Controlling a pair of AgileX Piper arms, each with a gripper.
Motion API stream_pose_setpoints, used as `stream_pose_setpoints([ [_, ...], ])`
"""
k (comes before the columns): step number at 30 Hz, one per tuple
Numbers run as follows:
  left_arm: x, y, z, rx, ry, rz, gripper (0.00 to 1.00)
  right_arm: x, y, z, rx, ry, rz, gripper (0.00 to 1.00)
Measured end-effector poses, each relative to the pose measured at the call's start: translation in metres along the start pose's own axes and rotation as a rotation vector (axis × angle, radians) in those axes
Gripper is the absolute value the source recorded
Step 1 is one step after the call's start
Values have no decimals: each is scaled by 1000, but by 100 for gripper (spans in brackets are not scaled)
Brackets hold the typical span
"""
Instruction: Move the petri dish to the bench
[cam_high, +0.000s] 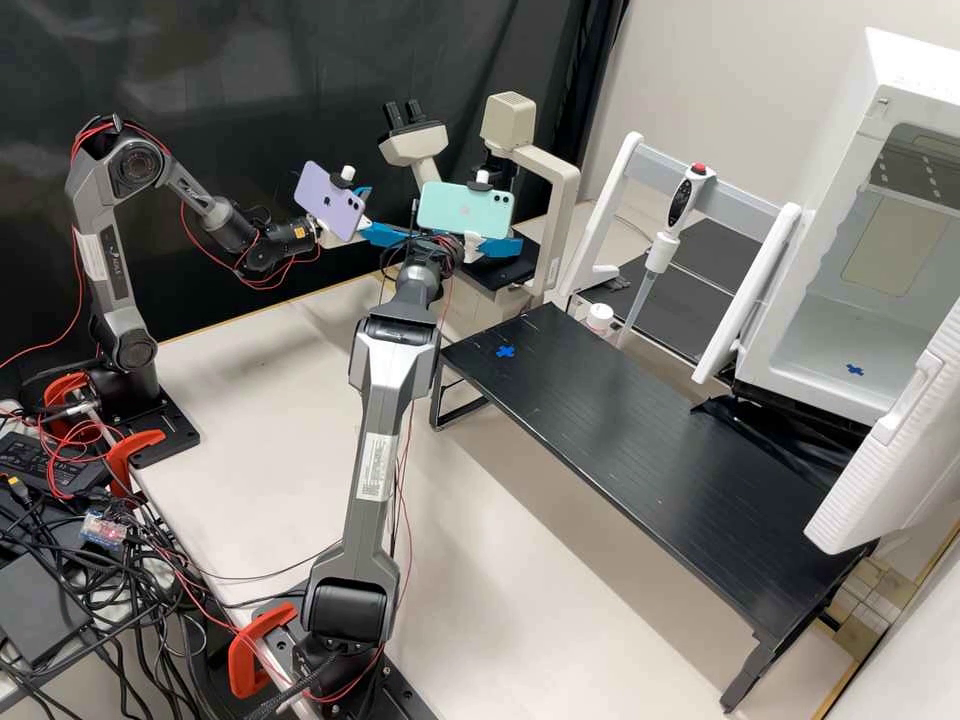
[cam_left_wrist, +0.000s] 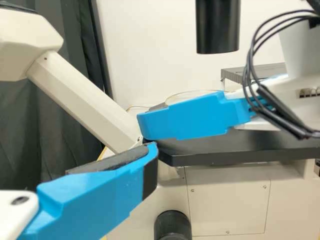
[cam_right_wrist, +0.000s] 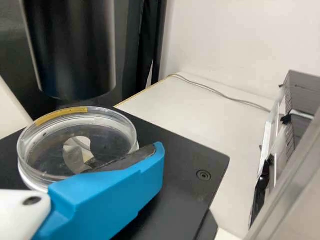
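Note:
My left gripper (cam_high: 388, 213) stands open beside the microscope in the high view. One finger of the left gripper (cam_left_wrist: 100, 200) shows in the left wrist view, its dark pad bare. The right gripper (cam_high: 497, 247) is at the microscope stage (cam_high: 500, 270). In the right wrist view, one finger of the right gripper (cam_right_wrist: 112, 200) lies along the near side of the round, clear petri dish (cam_right_wrist: 50, 147), overlapping its edge; the gripper is open. The dish rests on the black stage (cam_right_wrist: 187, 192). Its rim (cam_left_wrist: 190, 94) peeks out behind the right gripper's finger in the left wrist view.
The objective (cam_right_wrist: 70, 50) hangs above the stage. A black raised bench (cam_high: 620, 430) with a blue cross (cam_high: 505, 351) stands right of the right arm. Beyond are a pipette (cam_high: 663, 240) on a white stand, a small white bottle (cam_high: 600, 316) and an open white chamber (cam_high: 850, 340).

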Motion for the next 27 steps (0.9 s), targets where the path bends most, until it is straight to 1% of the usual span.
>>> stream_pose_setpoints([
  [1,0,0,0,0,0,0,100,0,1,1,5,2,-2,100],
  [7,0,0,0,0,0,0,100,6,-4,8,6,-7,-15,100],
  [14,0,0,0,0,0,0,100,6,-5,9,32,-8,-21,100],
  [15,0,0,0,0,0,0,100,6,-5,9,32,-8,-21,0],
  [27,0,0,0,0,0,0,100,6,-6,8,33,-2,-26,0],
])
